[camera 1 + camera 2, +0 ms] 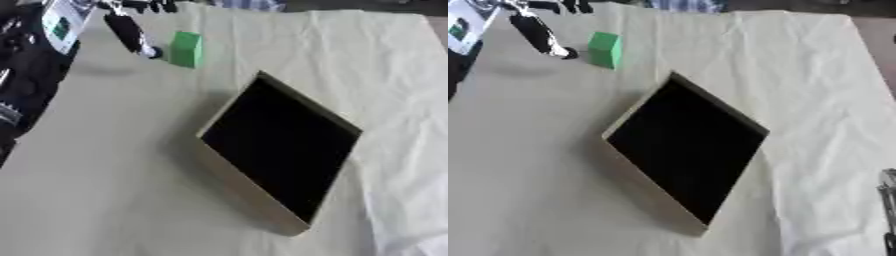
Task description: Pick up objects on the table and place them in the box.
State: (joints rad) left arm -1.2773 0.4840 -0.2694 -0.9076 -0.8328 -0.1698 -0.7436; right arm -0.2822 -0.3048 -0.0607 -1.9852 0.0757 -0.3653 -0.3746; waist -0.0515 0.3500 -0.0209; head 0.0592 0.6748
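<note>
Upper left, our left hand [131, 31] reaches in above the bench [105, 175]; we cannot tell how its fingers stand. Just beside it, a green block [185, 48] sits upright near the far edge. Centre, the box [280, 147], dark inside, lies askew; bare cloth all round. Right edge, our right hand [888, 200] barely shows, fingers unclear.

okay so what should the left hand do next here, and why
Probably ease the left hand toward the green block and close round it. The hand is beside the block, the block stands on the cloth, outside the box, and nothing shows in the box's dark inside.
</note>
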